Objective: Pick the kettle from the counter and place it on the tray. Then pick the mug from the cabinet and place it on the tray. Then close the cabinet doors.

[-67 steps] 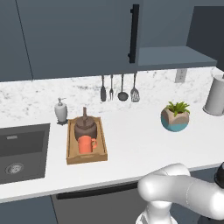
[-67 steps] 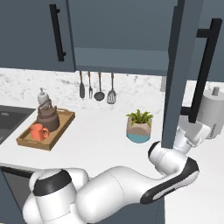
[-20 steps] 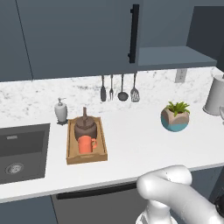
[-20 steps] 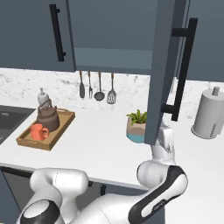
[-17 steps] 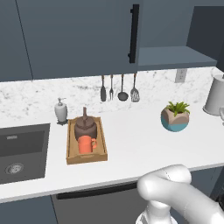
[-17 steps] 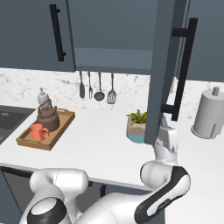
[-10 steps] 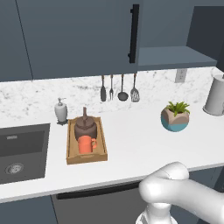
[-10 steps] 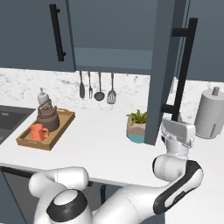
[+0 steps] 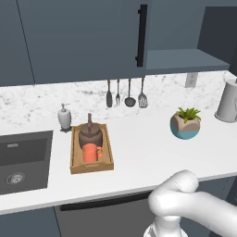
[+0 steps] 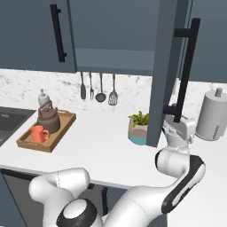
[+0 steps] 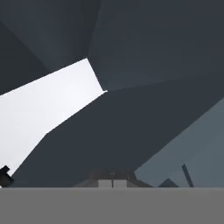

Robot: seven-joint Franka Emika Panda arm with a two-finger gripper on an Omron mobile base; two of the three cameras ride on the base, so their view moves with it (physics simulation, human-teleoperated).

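Observation:
The dark-brown kettle (image 9: 90, 134) and the orange mug (image 9: 91, 152) both sit in the wooden tray (image 9: 74, 155) on the white counter (image 9: 139, 152). The right base view shows the same kettle (image 10: 48, 120), mug (image 10: 38, 133) and tray (image 10: 62, 128). The cabinet's left door (image 10: 31, 31) is closed. Its right door (image 10: 165, 66) stands partly open, edge-on, with its black bar handle (image 10: 186, 66) facing right. My gripper (image 10: 176, 120) is shut just below that handle on the door's outer side, holding nothing. In the hand view, the gripper (image 11: 111, 180) faces dark cabinet panels.
A sink (image 9: 21, 159) lies at the left with a soap dispenser (image 9: 64, 118) beside the tray. Utensils (image 9: 125, 95) hang on the backsplash. A potted plant (image 10: 138, 128) and a paper towel roll (image 10: 214, 115) stand on the counter's right part.
The right door has swung further toward closed than a few seconds ago. Over the last second my hand rose from low beside the door to just under its handle.

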